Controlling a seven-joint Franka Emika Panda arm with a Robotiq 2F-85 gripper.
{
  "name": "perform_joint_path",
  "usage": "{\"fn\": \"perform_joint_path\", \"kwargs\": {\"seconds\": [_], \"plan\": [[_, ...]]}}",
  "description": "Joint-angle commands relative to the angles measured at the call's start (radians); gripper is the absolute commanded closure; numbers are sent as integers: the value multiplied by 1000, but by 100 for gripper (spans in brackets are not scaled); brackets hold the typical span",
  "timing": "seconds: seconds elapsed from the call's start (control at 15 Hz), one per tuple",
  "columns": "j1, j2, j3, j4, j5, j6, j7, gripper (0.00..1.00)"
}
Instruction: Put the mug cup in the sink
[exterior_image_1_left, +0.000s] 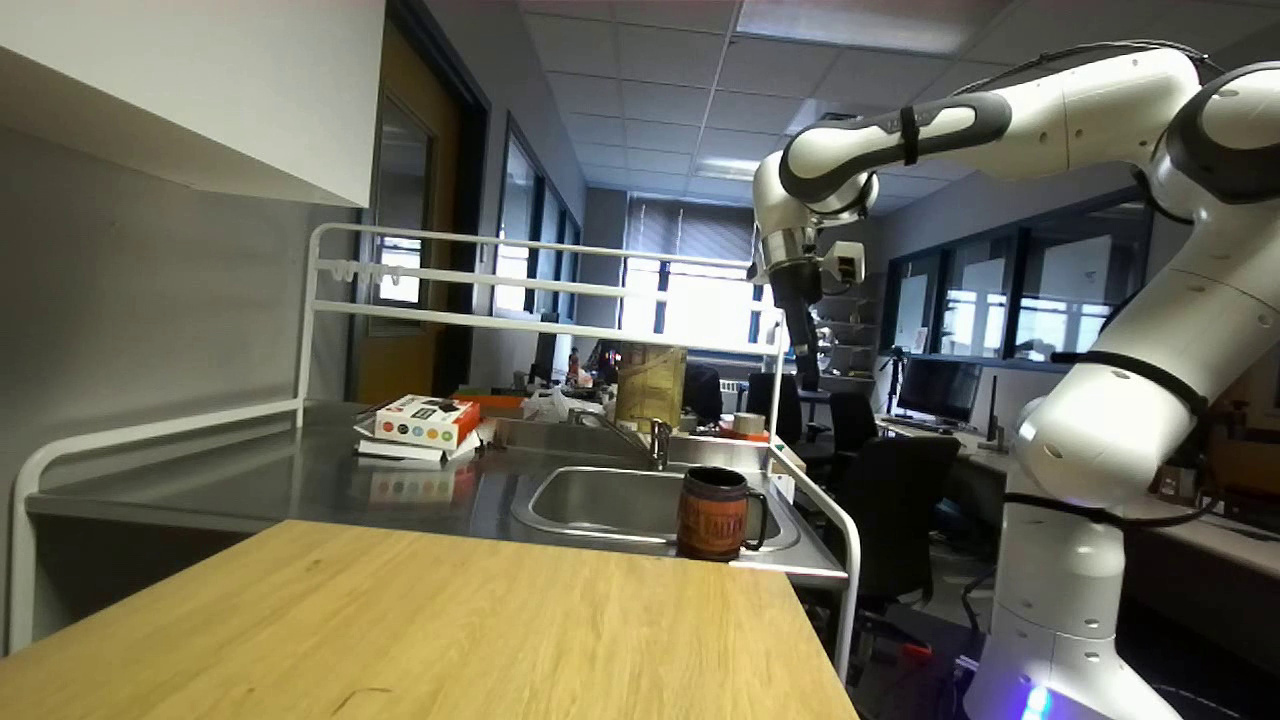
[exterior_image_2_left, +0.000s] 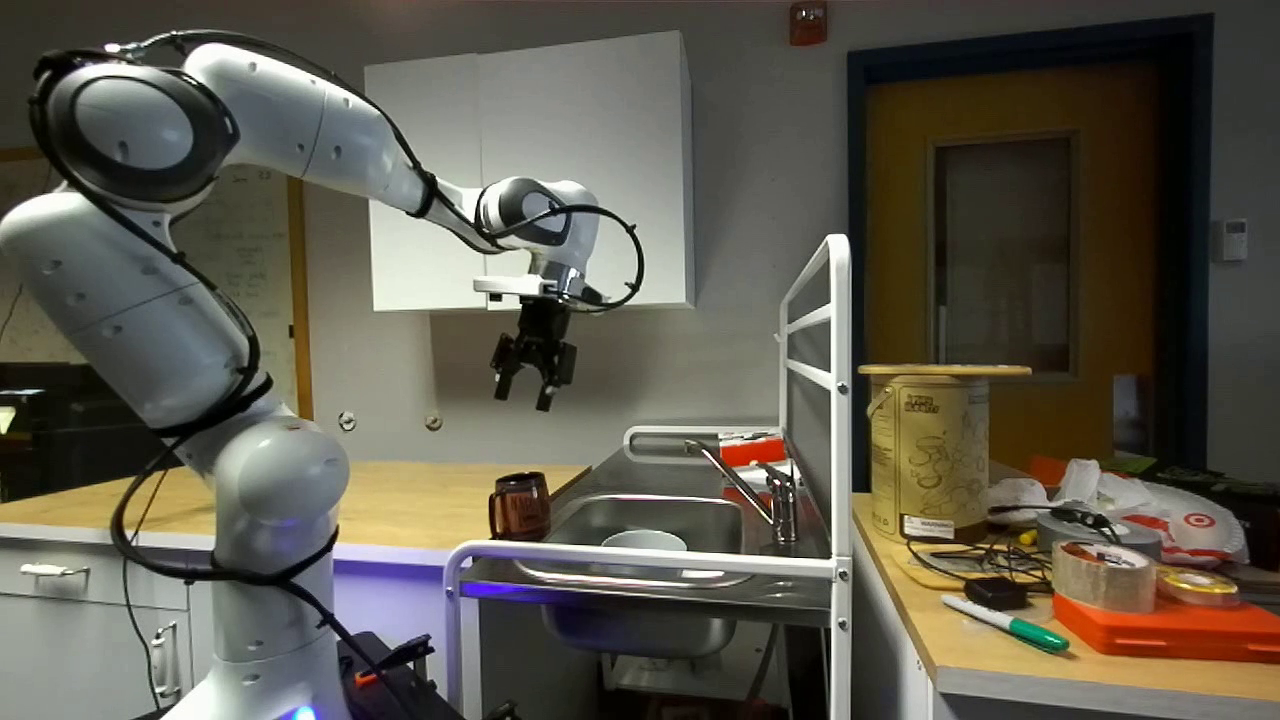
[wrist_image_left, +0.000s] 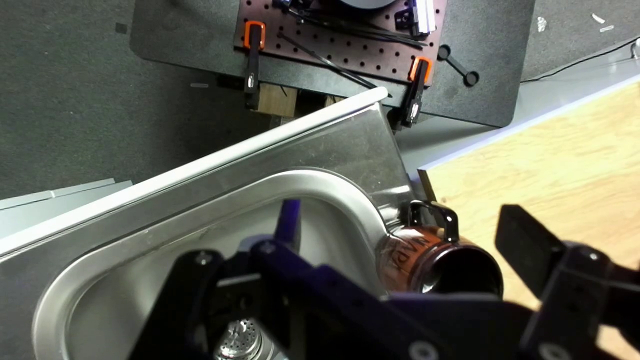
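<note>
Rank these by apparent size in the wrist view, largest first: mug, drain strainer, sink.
1. Sink, though cut off by the frame
2. Mug
3. Drain strainer, partly hidden

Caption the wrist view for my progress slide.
Open gripper overhead, holding nothing, with the mug standing upright beside the sink.

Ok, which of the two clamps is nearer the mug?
In the wrist view, the right clamp, by the counter's corner, sits nearer the mug; the left clamp is farther away.

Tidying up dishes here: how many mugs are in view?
1: a glossy brown, black-handled mug, upright beside the stainless-steel sink; others may be hidden.
</note>
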Motion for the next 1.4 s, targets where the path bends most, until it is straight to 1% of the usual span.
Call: {"fn": "perform_joint_path", "kwargs": {"seconds": [0.0,0.27,1.0,1.33], "plan": [[-4,24,12,18,7,5,8,0],[2,65,36,27,12,35,39,0],[35,233,122,71,43,145,130,0],[47,260,152,43,27,204,150,0]]}}
